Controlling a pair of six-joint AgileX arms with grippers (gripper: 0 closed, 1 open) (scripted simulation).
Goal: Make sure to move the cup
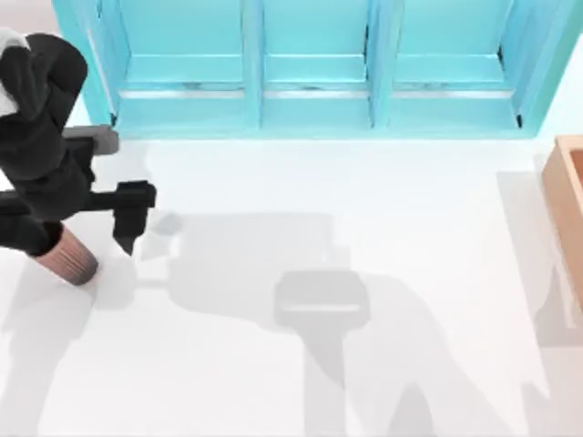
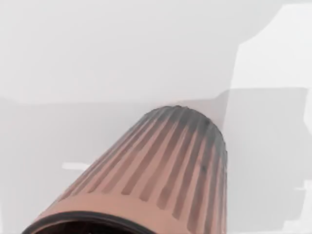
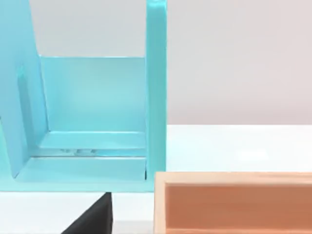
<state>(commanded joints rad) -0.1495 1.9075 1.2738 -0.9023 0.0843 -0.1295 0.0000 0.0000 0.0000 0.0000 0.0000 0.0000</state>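
Note:
The cup point(image 1: 71, 259) is a small copper-brown ribbed tumbler standing near the table's left edge, its rim hidden under my left arm. In the left wrist view the cup point(image 2: 165, 165) looms close, dark rim nearest the camera and base pointing away. My left gripper point(image 1: 86, 238) hangs over the cup and is open. One black finger point(image 1: 127, 223) stands to the cup's right with a small gap to its side. A black piece of my right gripper point(image 3: 92, 222) shows in the right wrist view, facing the shelf and box.
A turquoise shelf unit point(image 1: 314, 68) with three bays runs along the back of the table. A light wooden box point(image 1: 569, 200) sits at the right edge and also appears in the right wrist view as the box point(image 3: 234, 204). The white tabletop point(image 1: 319, 382) spreads between them.

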